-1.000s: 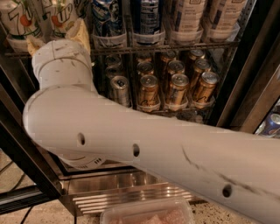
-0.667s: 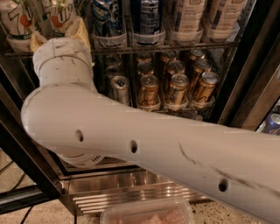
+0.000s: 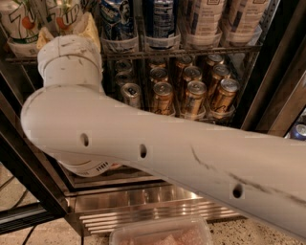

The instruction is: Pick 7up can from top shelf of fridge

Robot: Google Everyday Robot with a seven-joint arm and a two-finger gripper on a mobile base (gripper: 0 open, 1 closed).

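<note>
1. Risen a little since a second ago and edged closer to the rack, going by the white wrist joint [image 3: 69, 57]; otherwise placed much as before
2. Puts the gripper [image 3: 68, 29] at the left end of the top shelf [image 3: 191, 50] of the fridge [image 3: 143, 206], right at the foot of a 7up can [image 3: 67, 13]
3. Cannot tell how far open the gripper is, nor whether it has hold of anything; mostly hidden behind the wrist
4. Leaves that can upright on the rack, with a second 7up can [image 3: 21, 19] just to its left, blue cans [image 3: 117, 19] to its right and short gold cans [image 3: 191, 95] on the rack below
5. Judged from this: reach nearly complete, grasp unconfirmed, lifting the can out and drawing back clear of the fridge yet to do
</note>
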